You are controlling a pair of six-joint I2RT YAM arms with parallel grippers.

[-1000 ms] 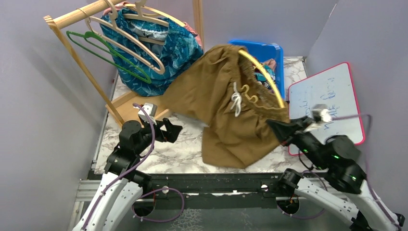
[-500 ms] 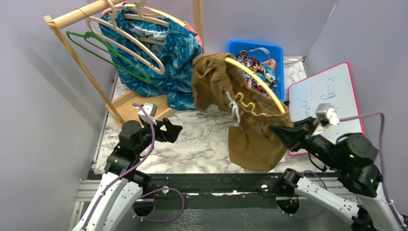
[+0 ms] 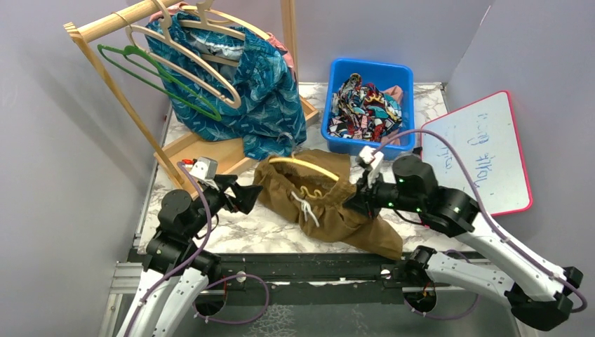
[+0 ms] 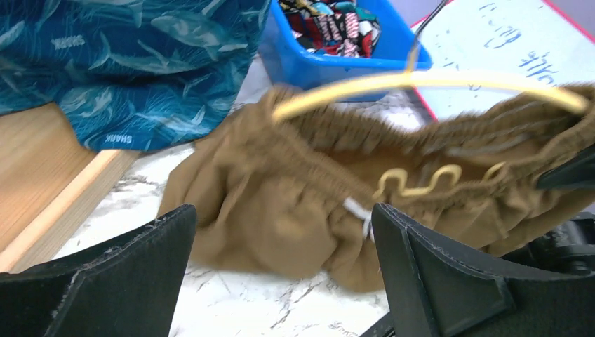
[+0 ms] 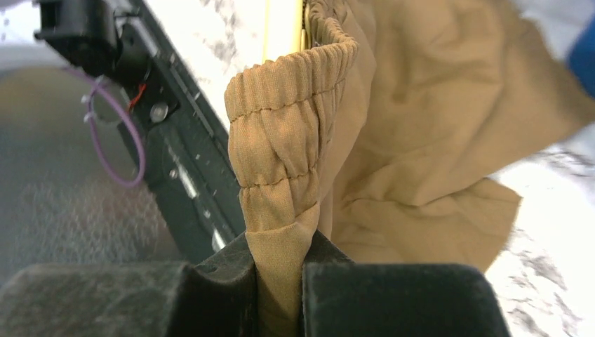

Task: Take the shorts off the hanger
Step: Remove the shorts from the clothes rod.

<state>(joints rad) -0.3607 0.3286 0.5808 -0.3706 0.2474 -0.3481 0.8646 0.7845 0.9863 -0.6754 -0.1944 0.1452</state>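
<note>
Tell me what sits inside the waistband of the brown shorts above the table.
A yellow hanger arcs across the open waistband of the brown shorts. Both its ends disappear under bunched fabric, so how it is caught cannot be seen. The right gripper pinches the waistband edge.

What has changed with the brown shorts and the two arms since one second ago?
The right gripper, still shut on the waistband, swung left and down. It brought the olive-brown shorts and their yellow hanger lower above the table, in front of the blue bin. The left gripper, open, barely shifted. The teal shorts on the rack, the bin and the whiteboard did not move.
</note>
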